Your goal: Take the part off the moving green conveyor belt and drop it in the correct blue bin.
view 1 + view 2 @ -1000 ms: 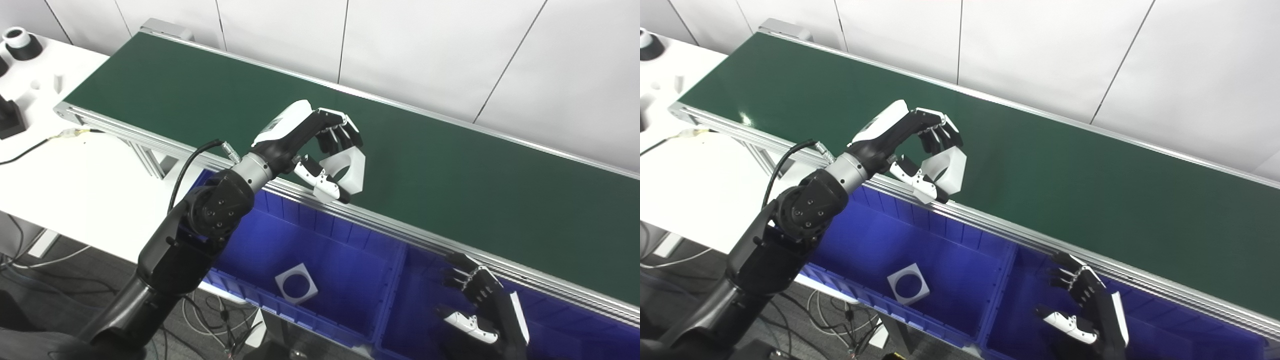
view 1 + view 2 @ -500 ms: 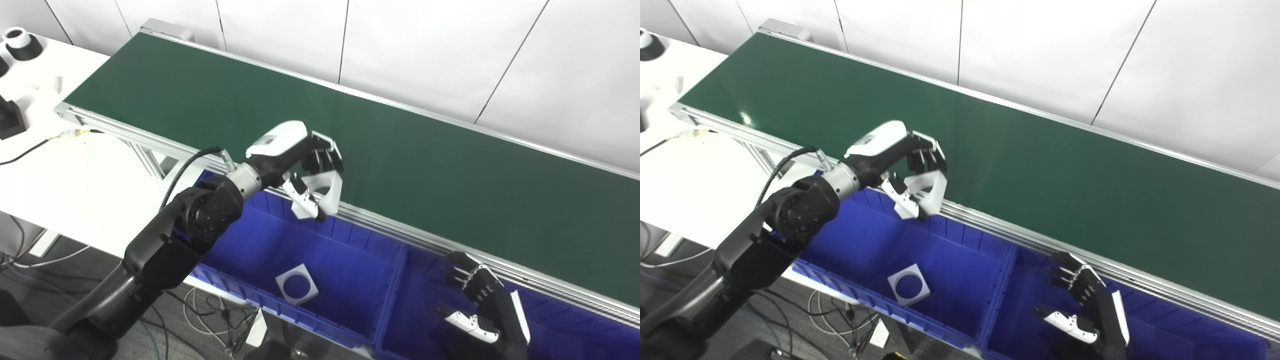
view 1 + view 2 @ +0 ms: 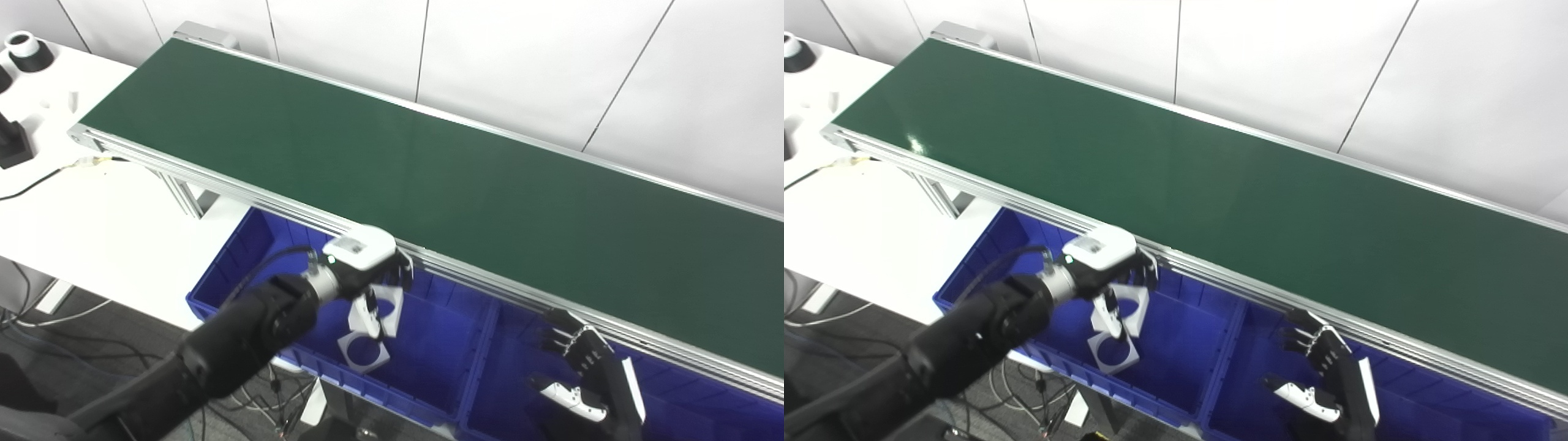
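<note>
My left hand (image 3: 367, 269) is down inside the left blue bin (image 3: 441, 373), shut on a white square part with a round hole (image 3: 388, 306). It holds the part just above a second, like white part (image 3: 364, 354) that lies on the bin floor. The same held part shows in the right eye view (image 3: 1132, 304). The green conveyor belt (image 3: 429, 177) carries nothing in view. My right hand (image 3: 588, 373) is open with fingers spread, empty, over the right blue bin (image 3: 704, 410).
A white table (image 3: 73, 202) stands at the left with black and white fixtures (image 3: 24, 52) and a cable (image 3: 43, 177). The belt's aluminium rail (image 3: 490, 282) runs just above the bins. Cables lie on the floor at lower left.
My left hand has carried the white part off the belt, over the rail and down into the left bin. My right hand has stayed in place.
</note>
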